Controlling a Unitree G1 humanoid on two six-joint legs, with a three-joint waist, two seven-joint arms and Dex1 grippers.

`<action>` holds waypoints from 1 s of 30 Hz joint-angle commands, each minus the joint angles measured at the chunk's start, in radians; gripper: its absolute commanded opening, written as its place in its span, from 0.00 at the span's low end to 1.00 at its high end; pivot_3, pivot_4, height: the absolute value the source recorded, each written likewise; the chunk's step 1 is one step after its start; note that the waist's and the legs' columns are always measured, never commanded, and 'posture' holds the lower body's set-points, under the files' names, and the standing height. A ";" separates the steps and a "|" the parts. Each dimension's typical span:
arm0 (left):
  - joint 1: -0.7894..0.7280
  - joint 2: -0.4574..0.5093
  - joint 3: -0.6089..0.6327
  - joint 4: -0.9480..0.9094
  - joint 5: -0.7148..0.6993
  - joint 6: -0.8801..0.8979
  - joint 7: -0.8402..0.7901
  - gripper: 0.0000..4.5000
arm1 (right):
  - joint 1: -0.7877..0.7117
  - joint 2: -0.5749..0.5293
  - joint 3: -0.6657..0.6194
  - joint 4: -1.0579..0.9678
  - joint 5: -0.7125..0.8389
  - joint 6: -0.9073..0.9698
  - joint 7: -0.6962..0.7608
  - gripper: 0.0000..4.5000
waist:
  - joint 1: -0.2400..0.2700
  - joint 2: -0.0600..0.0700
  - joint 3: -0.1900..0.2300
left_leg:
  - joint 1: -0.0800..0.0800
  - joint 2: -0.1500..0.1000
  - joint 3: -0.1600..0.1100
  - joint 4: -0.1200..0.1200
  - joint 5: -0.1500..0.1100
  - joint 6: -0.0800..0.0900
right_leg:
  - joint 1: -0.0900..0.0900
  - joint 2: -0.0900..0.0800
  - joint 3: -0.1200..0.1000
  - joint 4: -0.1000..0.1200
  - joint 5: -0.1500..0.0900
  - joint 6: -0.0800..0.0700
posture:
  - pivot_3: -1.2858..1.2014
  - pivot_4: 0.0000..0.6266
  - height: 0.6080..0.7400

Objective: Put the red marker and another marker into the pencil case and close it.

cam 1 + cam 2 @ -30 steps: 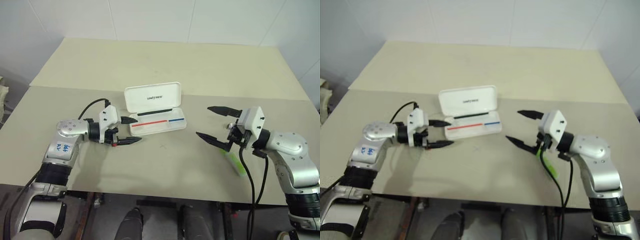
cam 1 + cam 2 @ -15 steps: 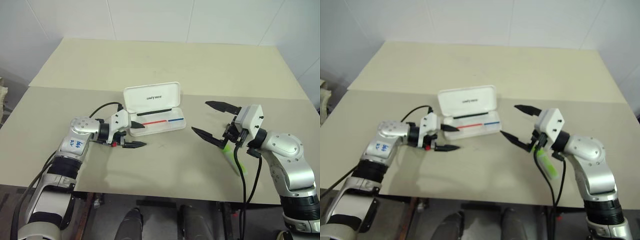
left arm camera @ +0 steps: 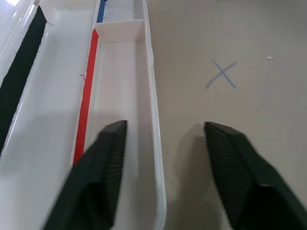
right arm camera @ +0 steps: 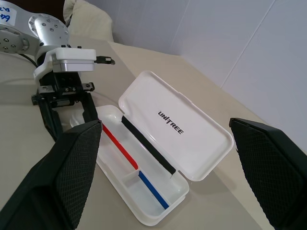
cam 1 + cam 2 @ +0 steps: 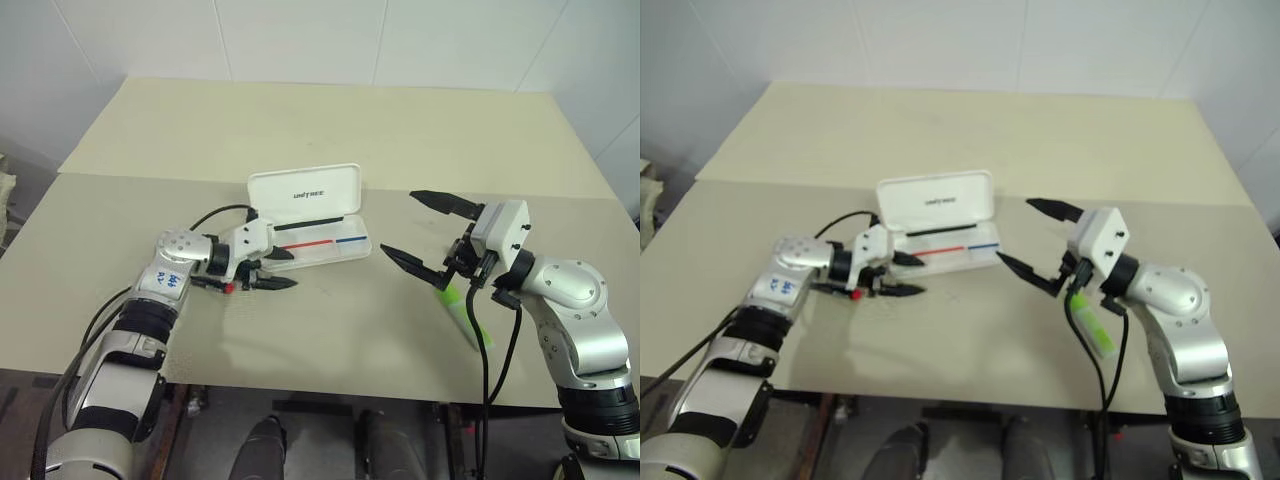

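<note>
red marker [image 5: 229,288]: under the left gripper [image 5: 278,268] beside the open pencil case [image 5: 318,244]; light, slick, pinch mid-barrel; jaws apart, not visibly holding it
highlighter [image 5: 466,318]: on desk [image 5: 330,130] below right gripper [image 5: 428,236], jaws wide, empty

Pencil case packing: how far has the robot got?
Early. The pencil case lies open. Neither gripper holds anything: the left gripper straddles the case's front wall, the right gripper hovers open above the green highlighter on the table. Loading markers and closing remain.
</note>
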State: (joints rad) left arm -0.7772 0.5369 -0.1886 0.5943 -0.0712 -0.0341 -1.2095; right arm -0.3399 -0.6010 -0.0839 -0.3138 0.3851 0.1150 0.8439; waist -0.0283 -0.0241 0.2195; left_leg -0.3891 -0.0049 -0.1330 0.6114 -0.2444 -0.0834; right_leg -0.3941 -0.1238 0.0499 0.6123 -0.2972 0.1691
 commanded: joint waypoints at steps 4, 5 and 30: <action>-0.012 0.012 -0.002 -0.033 0.014 0.004 -0.011 0.07 | -0.027 0.002 -0.003 -0.034 0.015 -0.007 -0.001 1.00 | 0.001 0.000 0.000 | 0.000 0.000 0.000 0.000 0.000 0.000 | 0.000 0.000 0.000 0.000 0.000 0.000 | 0.52 0.24 1.00; -0.009 0.015 -0.004 -0.040 0.016 0.008 -0.014 0.01 | -0.028 0.002 -0.002 -0.033 0.016 -0.007 0.000 1.00 | 0.001 0.000 0.000 | 0.000 0.000 0.000 0.000 0.000 0.000 | 0.000 0.000 0.000 -0.001 0.000 0.000 | 0.52 0.24 1.00; 0.278 0.095 -0.021 -0.586 -0.041 0.169 -0.065 0.01 | -0.010 -0.019 -0.017 -0.027 0.032 0.011 0.040 1.00 | 0.001 0.000 0.000 | 0.000 0.000 0.003 0.000 0.000 0.000 | 0.000 0.000 0.003 -0.001 0.000 0.000 | 0.52 0.24 1.00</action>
State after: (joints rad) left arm -0.5016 0.6207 -0.2081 0.0402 -0.0974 0.1420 -1.2759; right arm -0.3475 -0.6066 -0.0821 -0.3060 0.3974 0.1307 0.8818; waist -0.0273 -0.0241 0.2195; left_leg -0.3890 -0.0047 -0.1297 0.6113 -0.2448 -0.0829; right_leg -0.3944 -0.1238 0.0532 0.6113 -0.2973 0.1693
